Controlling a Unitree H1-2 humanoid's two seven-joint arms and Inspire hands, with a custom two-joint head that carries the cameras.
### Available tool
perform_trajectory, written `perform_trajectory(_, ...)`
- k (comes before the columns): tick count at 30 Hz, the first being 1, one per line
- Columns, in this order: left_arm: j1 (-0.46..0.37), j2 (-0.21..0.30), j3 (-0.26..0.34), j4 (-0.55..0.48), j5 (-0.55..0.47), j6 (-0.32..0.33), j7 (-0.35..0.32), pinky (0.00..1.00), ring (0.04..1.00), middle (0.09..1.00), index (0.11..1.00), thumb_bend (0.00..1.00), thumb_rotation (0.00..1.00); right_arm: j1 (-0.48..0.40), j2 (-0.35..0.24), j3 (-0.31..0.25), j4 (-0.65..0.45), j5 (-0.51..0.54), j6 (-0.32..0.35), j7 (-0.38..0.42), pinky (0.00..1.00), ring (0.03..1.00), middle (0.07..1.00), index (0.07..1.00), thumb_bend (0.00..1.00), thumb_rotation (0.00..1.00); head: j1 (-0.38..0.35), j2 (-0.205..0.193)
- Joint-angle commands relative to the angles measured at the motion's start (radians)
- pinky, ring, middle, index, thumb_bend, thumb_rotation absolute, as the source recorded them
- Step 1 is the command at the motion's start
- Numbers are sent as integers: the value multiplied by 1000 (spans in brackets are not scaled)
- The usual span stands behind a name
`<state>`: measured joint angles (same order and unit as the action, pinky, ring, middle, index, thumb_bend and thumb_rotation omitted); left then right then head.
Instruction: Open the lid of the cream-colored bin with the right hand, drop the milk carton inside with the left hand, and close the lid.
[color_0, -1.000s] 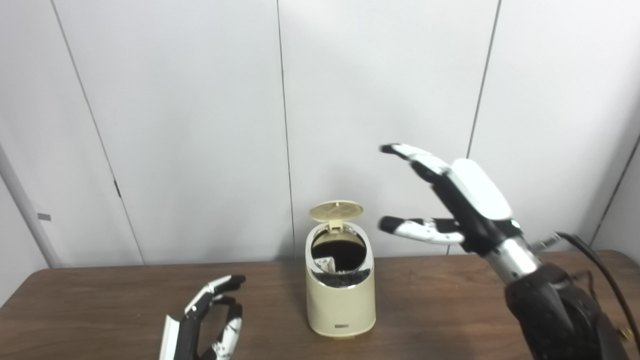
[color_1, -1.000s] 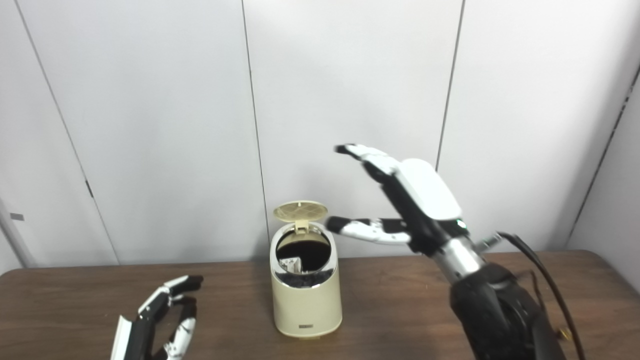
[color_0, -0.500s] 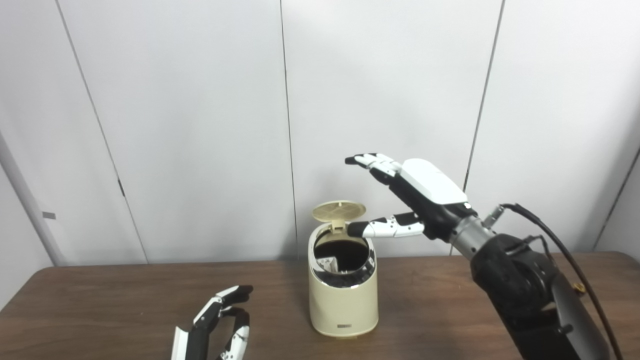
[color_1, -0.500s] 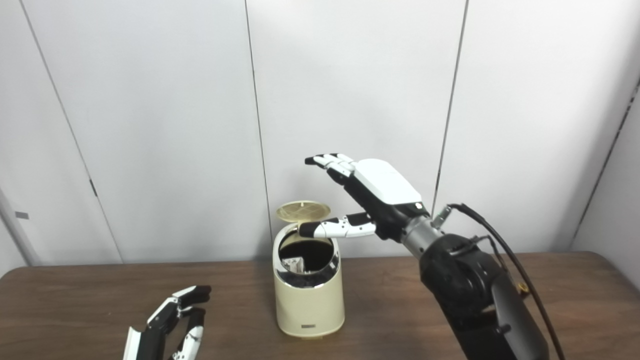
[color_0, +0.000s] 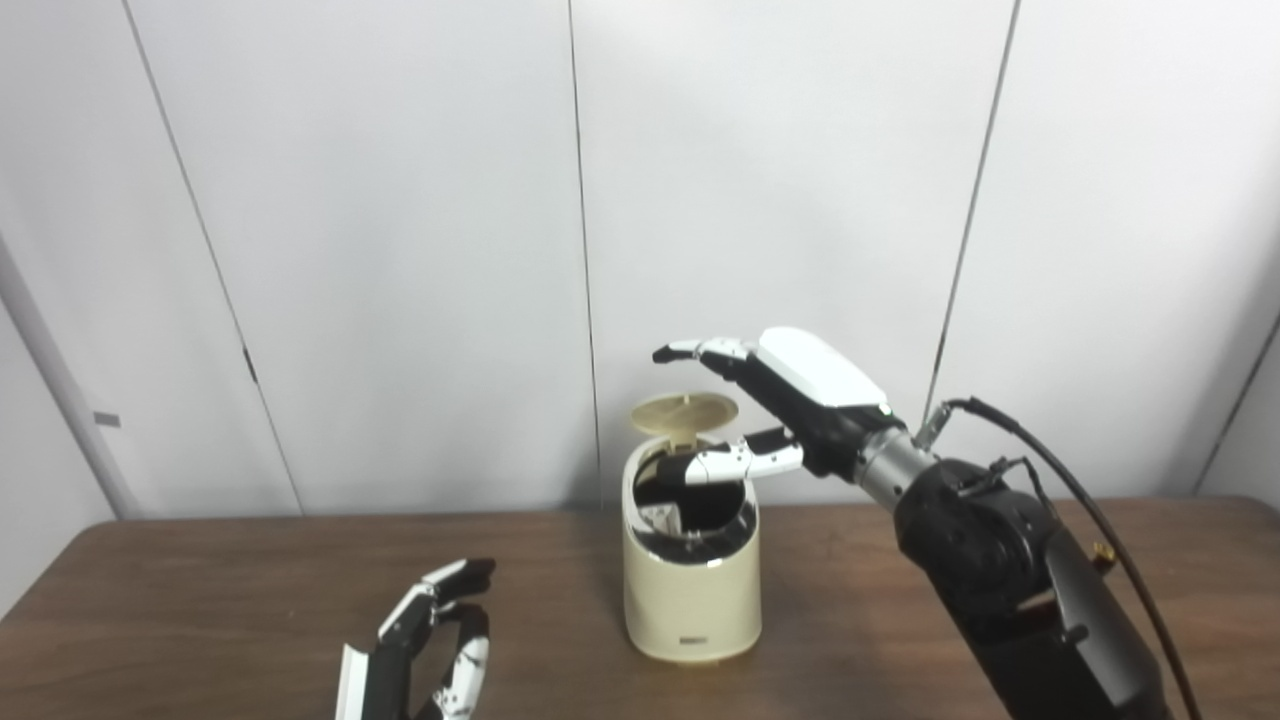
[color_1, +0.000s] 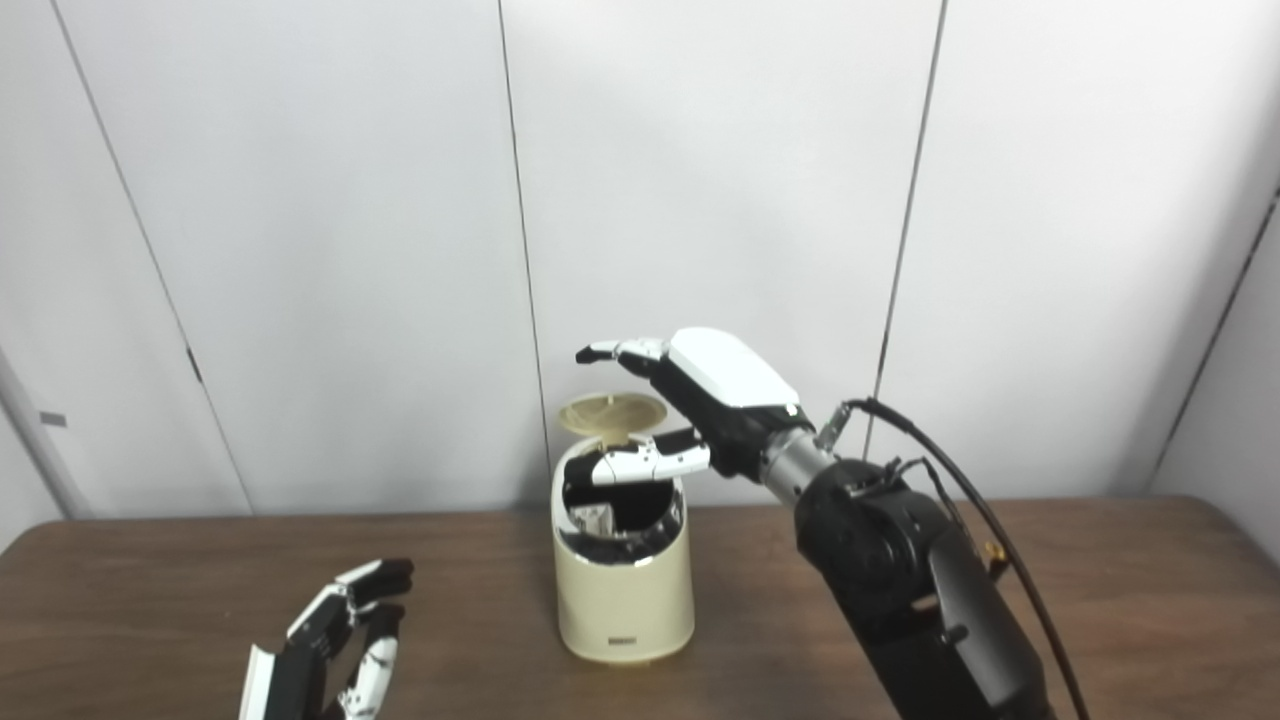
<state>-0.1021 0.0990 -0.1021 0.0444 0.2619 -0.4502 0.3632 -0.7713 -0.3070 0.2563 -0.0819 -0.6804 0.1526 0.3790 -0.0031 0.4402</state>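
Observation:
The cream-colored bin (color_0: 690, 590) stands on the brown table (color_0: 200, 590) with its round lid (color_0: 685, 412) tipped up at the back. A white corner of the milk carton (color_0: 661, 517) shows inside the dark opening. My right hand (color_0: 770, 405) hovers open over the bin: its fingers (color_0: 700, 350) reach above the raised lid and its thumb lies across the opening. It holds nothing. My left hand (color_0: 425, 650) hovers half-open and empty near the table's front edge, left of the bin.
White wall panels (color_0: 400, 250) rise close behind the table. My right forearm (color_0: 1010, 590) and a black cable (color_0: 1090, 530) cross the right side of the table.
My right hand has swung left and down from high at the right to just over the bin's raised lid. The left hand has stayed in place. The camera has shifted slightly.

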Motion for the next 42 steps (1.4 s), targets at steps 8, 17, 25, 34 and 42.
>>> perform_trajectory(8, 8, -8, 23, 15, -9, -19, -23, 645, 723, 742, 737, 208, 534, 2, -2, 1, -59, 0, 18, 3, 749, 874, 860, 820, 739, 807, -10, 20)
perform_trajectory(17, -7, -13, 54, 0, -23, -16, -45, 653, 738, 761, 741, 224, 510, 56, -10, -3, -116, -13, 24, -3, 760, 872, 838, 798, 715, 786, -26, 57)
perform_trajectory(25, -20, -29, 68, -21, -15, -15, -77, 636, 729, 755, 739, 210, 533, 108, -21, -20, -151, -18, 44, 5, 740, 858, 833, 798, 721, 782, -32, 76)
perform_trajectory(34, -14, -54, 79, -67, -9, 6, -114, 640, 731, 750, 733, 214, 513, 157, -43, -18, -196, -2, 68, 50, 759, 874, 821, 797, 698, 750, -24, 119)
perform_trajectory(42, -11, -87, 91, -99, 2, 57, -126, 634, 723, 742, 729, 215, 511, 176, -62, -5, -209, -18, 72, 86, 741, 874, 816, 799, 686, 714, -8, 150)
